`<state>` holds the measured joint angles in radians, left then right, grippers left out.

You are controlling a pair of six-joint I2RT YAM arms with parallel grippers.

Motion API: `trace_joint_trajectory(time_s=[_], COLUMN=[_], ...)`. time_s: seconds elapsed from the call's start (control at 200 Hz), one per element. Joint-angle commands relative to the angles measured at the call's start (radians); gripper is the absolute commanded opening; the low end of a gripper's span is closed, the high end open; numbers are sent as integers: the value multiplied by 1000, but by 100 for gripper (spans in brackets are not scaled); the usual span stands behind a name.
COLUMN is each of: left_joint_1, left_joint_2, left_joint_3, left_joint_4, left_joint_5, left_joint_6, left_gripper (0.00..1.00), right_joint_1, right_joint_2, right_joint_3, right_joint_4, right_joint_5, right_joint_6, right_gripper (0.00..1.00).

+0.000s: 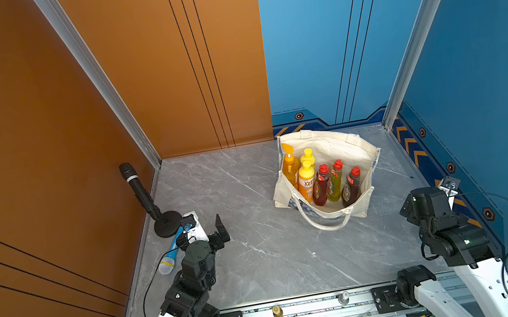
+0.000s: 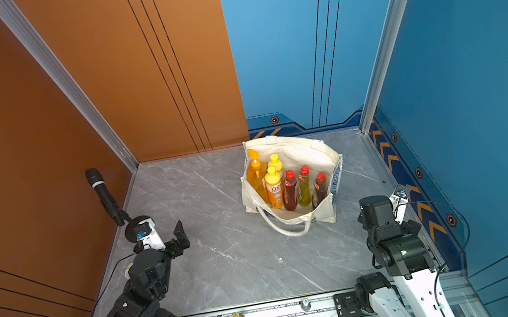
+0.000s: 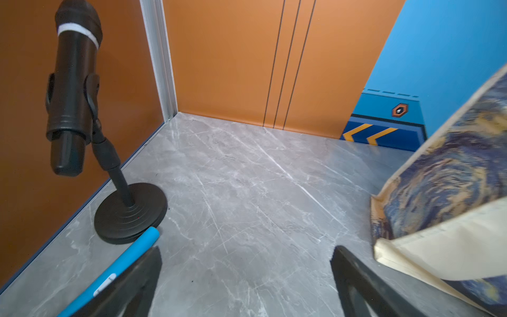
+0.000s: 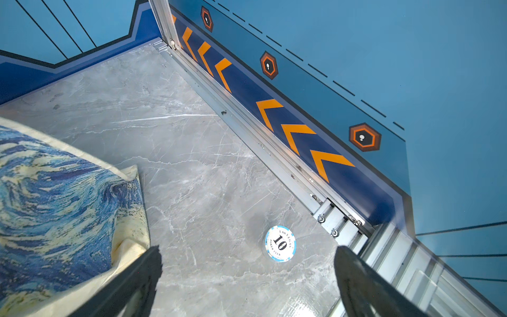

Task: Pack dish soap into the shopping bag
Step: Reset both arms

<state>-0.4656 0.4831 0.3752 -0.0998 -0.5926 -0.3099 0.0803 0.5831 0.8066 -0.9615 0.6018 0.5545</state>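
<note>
Holding nothing with left gripper (image 3: 247, 249) or right gripper (image 4: 248, 248), both spread wide, well above table (image 1: 263, 262). Found all 6 dish soap bottles (image 1: 307, 182) upright inside shopping bag (image 1: 341, 148). Packing looks finished; next calls only for staying clear of it.

Six soap bottles (image 1: 306, 182) (three red-capped), one shopping bag (image 1: 331, 150), one black microphone (image 1: 136, 186), one blue microphone (image 1: 172, 250), one poker chip (image 4: 280, 243).

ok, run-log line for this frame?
phase: packing looks complete | dish soap: six bottles standing inside shopping bag | left jaws: open, empty | right jaws: open, empty
</note>
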Motion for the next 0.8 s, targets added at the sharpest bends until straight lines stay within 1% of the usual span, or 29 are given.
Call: trace_joint_trajectory(time_s=[0.0,0.095,0.25,0.38,0.506,0.626,0.706,0.791], left_joint_1=[71,117,165,203,236,270,296,308], left_joint_2=[54,98,161,203,251,308,341,370], left_joint_3=[-24,-34,-42,-51,-61,-62,-52,-45], left_joint_4=[87,126,168,218,276,321,332,358], left_joint_5=[105,146,163,183,189,193,237,259], left_joint_6=[-59,-60,-28,11,62,97,108,122], left_gripper=[98,98,98,98,98,98,98,98], right_joint_1=[-46,-95,-198,-258,-269,-268,-263,-244], right_joint_2=[32,63,114,162,195,220,232,239], right_joint_3=[-40,-94,-195,-264,-303,-327,-338,-358], right_joint_4=[102,193,389,549,681,767,812,868], right_joint_5=[-61,-117,-257,-328,-336,-315,-302,-287], right_joint_6=[-20,-37,-64,-74,-105,-139,-165,-198], right_gripper=[100,100,100,100,100,100,100,100])
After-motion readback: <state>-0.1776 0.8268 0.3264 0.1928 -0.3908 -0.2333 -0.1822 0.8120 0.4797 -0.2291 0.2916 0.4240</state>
